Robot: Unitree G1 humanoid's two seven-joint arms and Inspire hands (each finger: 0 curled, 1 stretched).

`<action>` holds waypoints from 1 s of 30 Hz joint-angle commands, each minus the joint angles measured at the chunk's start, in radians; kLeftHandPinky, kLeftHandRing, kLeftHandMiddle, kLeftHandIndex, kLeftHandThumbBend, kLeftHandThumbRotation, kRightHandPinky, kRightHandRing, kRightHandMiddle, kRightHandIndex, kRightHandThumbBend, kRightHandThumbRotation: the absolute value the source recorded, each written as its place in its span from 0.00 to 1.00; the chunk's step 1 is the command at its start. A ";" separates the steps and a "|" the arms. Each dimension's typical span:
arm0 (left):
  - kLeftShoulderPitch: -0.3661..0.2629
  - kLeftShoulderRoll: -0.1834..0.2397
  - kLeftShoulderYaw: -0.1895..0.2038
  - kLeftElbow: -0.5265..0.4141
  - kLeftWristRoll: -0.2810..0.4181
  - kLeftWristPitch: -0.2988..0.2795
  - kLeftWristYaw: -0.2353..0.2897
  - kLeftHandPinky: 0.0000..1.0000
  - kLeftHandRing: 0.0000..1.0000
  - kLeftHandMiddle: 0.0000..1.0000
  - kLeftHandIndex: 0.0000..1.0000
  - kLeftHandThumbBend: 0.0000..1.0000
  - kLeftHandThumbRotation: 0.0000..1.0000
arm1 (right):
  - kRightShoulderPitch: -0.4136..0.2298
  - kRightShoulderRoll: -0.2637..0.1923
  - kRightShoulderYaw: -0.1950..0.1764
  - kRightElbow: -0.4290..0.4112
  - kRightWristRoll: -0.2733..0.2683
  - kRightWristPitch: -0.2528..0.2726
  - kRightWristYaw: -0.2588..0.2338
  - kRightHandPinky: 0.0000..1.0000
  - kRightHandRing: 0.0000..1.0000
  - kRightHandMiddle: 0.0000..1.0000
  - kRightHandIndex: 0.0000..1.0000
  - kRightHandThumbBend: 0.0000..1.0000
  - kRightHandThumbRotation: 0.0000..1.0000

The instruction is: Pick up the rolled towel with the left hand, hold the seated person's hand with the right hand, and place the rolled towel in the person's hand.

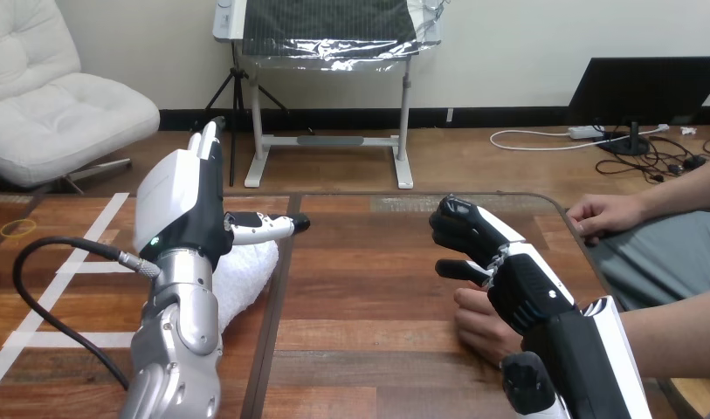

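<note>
The robot's left hand [181,205], fingers straight and thumb out, sits over the white rolled towel [251,271], which lies on the left of the wooden worktop [368,288]. The right hand [517,279], fingers curled on nothing, is just above the person's hand [478,323] at the right.

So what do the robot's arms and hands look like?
Each hand is black with a smooth white shell on its back: the left hand and the right hand. The left forearm is shiny silver metal with rounded parts, and a black cable loops round to it. The right arm is black and white.
</note>
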State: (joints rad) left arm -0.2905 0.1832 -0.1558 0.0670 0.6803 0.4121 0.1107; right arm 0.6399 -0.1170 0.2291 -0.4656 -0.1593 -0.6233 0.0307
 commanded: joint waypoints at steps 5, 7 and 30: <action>-0.015 0.007 -0.031 -0.065 0.066 0.073 0.008 1.00 1.00 1.00 0.97 0.95 0.32 | -0.030 0.003 -0.001 -0.011 0.009 -0.020 0.001 0.76 0.85 0.85 0.86 0.86 1.00; -0.014 0.006 -0.037 -0.066 0.077 0.087 0.009 1.00 1.00 1.00 0.97 0.96 0.34 | -0.029 0.003 -0.001 -0.011 0.009 -0.019 0.001 0.76 0.85 0.85 0.86 0.86 1.00; 0.010 -0.016 -0.081 -0.079 0.152 0.227 0.014 1.00 1.00 1.00 0.99 0.96 0.36 | -0.029 0.003 0.000 -0.015 0.010 -0.016 0.003 0.76 0.84 0.85 0.86 0.89 1.00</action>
State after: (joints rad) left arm -0.2569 0.1724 -0.2235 0.0368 0.8004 0.6206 0.1108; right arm 0.6402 -0.1171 0.2296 -0.4656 -0.1595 -0.6233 0.0308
